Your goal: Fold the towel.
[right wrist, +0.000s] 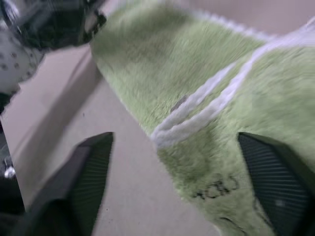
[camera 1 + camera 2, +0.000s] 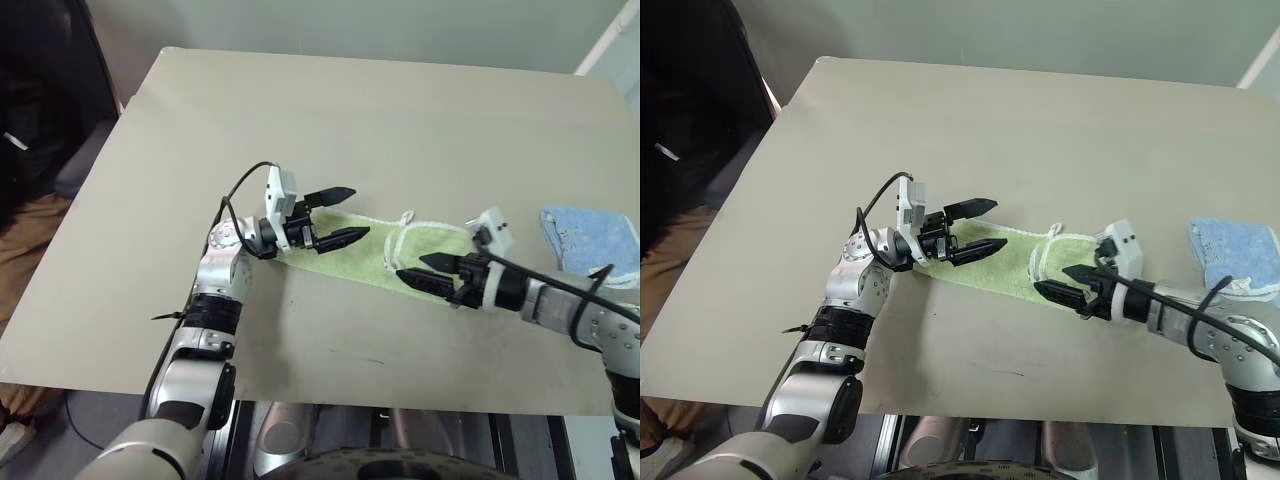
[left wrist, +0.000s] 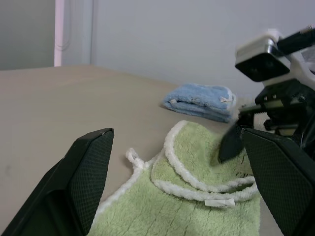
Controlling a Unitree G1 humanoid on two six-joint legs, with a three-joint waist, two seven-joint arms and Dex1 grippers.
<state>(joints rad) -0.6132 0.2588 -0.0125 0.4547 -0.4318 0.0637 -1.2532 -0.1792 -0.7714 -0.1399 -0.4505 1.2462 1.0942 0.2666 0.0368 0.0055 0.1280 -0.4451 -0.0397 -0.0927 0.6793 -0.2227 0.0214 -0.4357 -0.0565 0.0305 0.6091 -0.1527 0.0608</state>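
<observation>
From my head, I see the green towel (image 2: pixel 375 255) lying partly folded on the table (image 2: pixel 400 120), between my left gripper (image 2: pixel 338 214) and my right gripper (image 2: pixel 424 270); both stand wide apart and hold nothing. In my left wrist view, a blue towel (image 3: pixel 199 100) lies behind the green one. In my right wrist view, my spread fingers (image 1: pixel 83 172) hang just over the white edge.

Towel (image 2: pixel 360 255): light green terry cloth, fuzzy pile, white stitched edge. Blue towel (image 2: pixel 590 240) at its 3 o'clock: same terry nap. Table (image 2: pixel 330 120): matt, smooth beige top. Gripper fingers (image 3: pixel 86 167): black plastic, fine dimpled pads.
</observation>
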